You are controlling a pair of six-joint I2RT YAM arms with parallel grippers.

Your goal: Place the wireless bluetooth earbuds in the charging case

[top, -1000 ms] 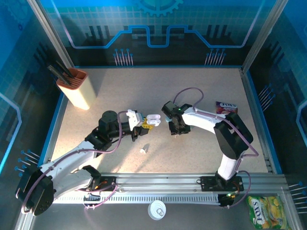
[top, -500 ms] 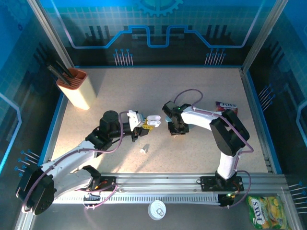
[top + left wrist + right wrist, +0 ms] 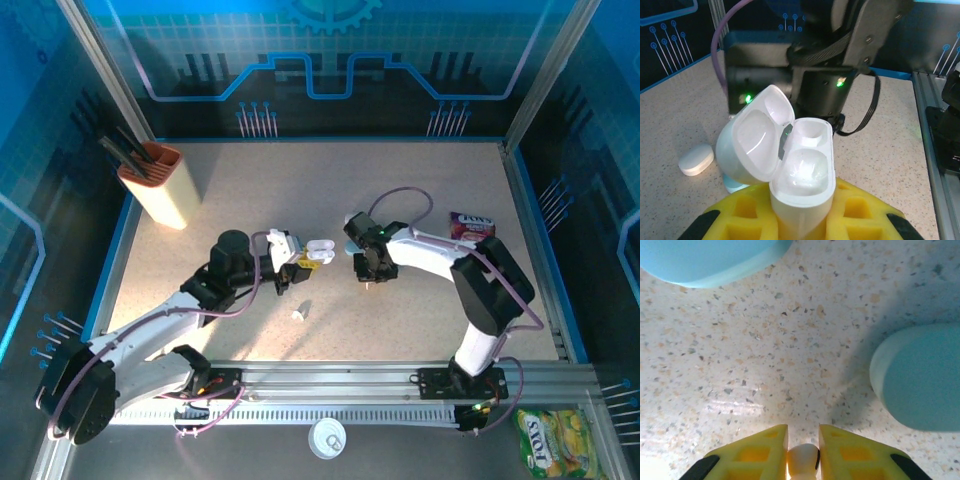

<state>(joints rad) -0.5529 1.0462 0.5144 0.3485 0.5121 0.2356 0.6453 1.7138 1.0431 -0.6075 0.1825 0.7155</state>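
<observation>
Right wrist: pale piece in right gripper, lower part cut off at bottom edge; first blue case cut by top edge; second blue case by right edge. Left wrist: charging case base hidden within left gripper.

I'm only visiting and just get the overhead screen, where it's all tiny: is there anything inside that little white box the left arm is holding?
Observer: No. The left wrist camera shows the charging case gripped in the left pincer with its lid tipped open, and both wells are empty.
Operator: Has the right arm got anything?
Observer: Yes. Its wrist camera shows the right pincer closed on a tiny pale earbud.
Operator: Is anything lying close to it?
Observer: A pale blue case, closed, lies right beside that pincer.
</observation>
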